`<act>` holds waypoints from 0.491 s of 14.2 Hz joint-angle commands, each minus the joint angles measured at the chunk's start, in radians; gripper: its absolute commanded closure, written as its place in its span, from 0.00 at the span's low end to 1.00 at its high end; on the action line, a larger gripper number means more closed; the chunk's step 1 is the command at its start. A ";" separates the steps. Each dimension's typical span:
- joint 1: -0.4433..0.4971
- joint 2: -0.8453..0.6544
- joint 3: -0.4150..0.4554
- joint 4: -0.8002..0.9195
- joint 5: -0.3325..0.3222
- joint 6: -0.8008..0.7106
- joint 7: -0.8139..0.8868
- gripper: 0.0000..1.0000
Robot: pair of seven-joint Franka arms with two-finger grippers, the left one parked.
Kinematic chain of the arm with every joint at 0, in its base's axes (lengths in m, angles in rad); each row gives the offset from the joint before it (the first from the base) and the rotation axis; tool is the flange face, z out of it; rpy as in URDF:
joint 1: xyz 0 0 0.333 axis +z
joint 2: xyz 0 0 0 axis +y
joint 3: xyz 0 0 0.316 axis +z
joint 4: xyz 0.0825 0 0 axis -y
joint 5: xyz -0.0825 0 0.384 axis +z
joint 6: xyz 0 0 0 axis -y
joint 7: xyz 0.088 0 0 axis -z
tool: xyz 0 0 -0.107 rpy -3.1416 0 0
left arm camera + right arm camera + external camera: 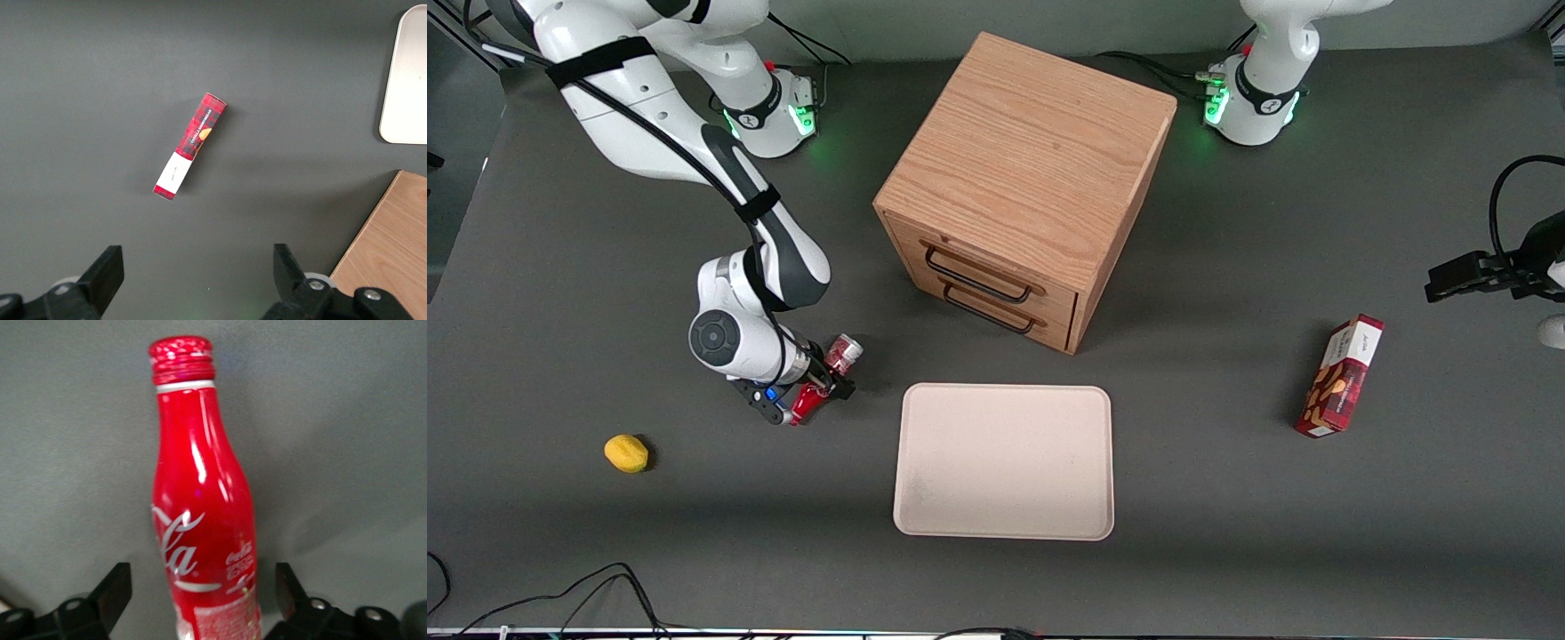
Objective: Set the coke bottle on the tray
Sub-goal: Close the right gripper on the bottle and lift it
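- The right arm's gripper (811,393) is sitting low over the dark table (1227,498), toward the working arm's end, at about 9 o'clock from the tray (1005,460) in the front view.
- It's open around the coke bottle (824,380), which is tipped over, silvery base pointing up toward 1 o'clock and the red neck end sticking out near 7 o'clock.
- In the wrist view the coke bottle (200,513) is filling the space between the two black fingers (100,600), cap (181,360) pointing away from the camera. The fingers are sitting a bit apart from the bottle's sides there, so it isn't gripped.
- The tray is lying flat, with nothing on it, just in front of the wooden drawer cabinet (1023,187) and nearer the front camera.
- A yellow lemon-looking thing (626,452) is resting at about 8 o'clock from the gripper.
- A red snack box (1341,377) is lying toward the parked arm's end, well apart from the tray.
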 commanded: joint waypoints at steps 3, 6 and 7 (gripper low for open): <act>0.002 -0.006 0.002 -0.020 -0.086 0.030 0.027 1.00; 0.002 -0.020 0.003 -0.013 -0.087 0.024 0.019 1.00; 0.002 -0.032 0.003 -0.012 -0.087 0.020 0.014 1.00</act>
